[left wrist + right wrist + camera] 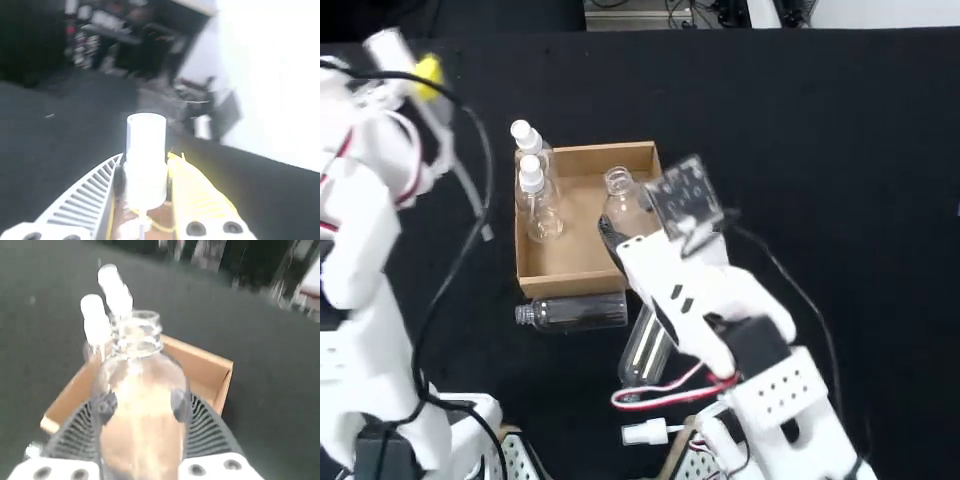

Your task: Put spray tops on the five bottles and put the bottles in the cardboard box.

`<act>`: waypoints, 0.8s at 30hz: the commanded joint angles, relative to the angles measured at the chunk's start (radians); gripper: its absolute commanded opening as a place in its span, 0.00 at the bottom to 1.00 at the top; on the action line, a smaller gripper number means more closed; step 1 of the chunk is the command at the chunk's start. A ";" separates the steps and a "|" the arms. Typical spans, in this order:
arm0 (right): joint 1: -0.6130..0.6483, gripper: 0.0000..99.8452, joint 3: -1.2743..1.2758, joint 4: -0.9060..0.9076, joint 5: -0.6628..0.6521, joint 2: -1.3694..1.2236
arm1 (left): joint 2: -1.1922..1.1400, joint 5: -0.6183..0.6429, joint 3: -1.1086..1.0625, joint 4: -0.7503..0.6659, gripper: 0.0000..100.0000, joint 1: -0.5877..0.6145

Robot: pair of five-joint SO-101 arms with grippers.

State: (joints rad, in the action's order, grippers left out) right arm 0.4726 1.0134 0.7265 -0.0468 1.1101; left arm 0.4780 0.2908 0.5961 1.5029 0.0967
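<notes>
Spray top (146, 145), white, upright: in the left wrist view it is clamped between the white and yellow fingers of the left pincer (146, 156), held above the black bench (60, 140).

Open bottle (135, 370), clear, no top: in the right wrist view it is gripped at its body by the right pincer (142, 407), neck up and pointing away from the camera. Beyond it lies the cardboard box (220, 375). Capped bottle (95, 315) and second capped bottle (116, 287) stand close together at the far side of the box.

High view, items that neither wrist view lists:
- Lying bottle (575, 312), uncapped, on its side on the bench just outside the near wall of the box.
- Second lying bottle (645, 350), on its side, partly under the right arm.
- Loose spray top (645, 433), on the bench near the right arm's base.
- Open bottle sits over the right part of the box, and the two capped bottles are at its left wall. Whether the farther one is inside cannot be told.
- Left arm is raised at the bench's left edge, well apart from the box.
</notes>
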 commanded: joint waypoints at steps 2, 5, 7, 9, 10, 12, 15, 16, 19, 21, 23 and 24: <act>0.017 0.01 0.101 -0.138 0.009 0.173 | 0.025 0.083 0.045 -0.155 0.03 -0.189; 0.017 0.01 0.122 -0.137 0.011 0.209 | 0.023 0.084 0.039 -0.245 0.03 -0.269; 0.017 0.01 0.125 -0.137 0.012 0.213 | 0.015 0.084 -0.008 -0.325 0.03 -0.315; 0.017 0.01 0.125 -0.137 0.014 0.213 | 0.011 0.084 -0.067 -0.417 0.03 -0.346; 0.017 0.01 0.125 -0.137 0.015 0.213 | 0.006 0.084 -0.094 -0.454 0.03 -0.358; 0.017 0.01 0.127 -0.137 0.015 0.213 | 0.005 0.084 -0.145 -0.506 0.03 -0.371; 0.017 0.01 0.128 -0.137 0.015 0.213 | 0.008 0.084 -0.188 -0.540 0.03 -0.387; 0.017 0.01 0.128 -0.137 0.015 0.213 | 0.008 0.084 -0.193 -0.540 0.03 -0.389; 0.017 0.01 0.128 -0.137 0.015 0.213 | 0.003 0.084 -0.202 -0.540 0.03 -0.392; 0.017 0.01 0.128 -0.137 0.015 0.213 | 0.003 0.086 -0.202 -0.540 0.03 -0.395; 0.017 0.01 0.128 -0.137 0.015 0.213 | 0.003 0.091 -0.202 -0.540 0.03 -0.397; 0.017 0.01 0.128 -0.137 0.015 0.213 | 0.003 0.091 -0.202 -0.540 0.03 -0.397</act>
State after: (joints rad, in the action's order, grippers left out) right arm 0.4741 1.1454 0.6191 -0.0391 1.2912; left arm 0.4764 0.3705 0.3874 0.9889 -0.2839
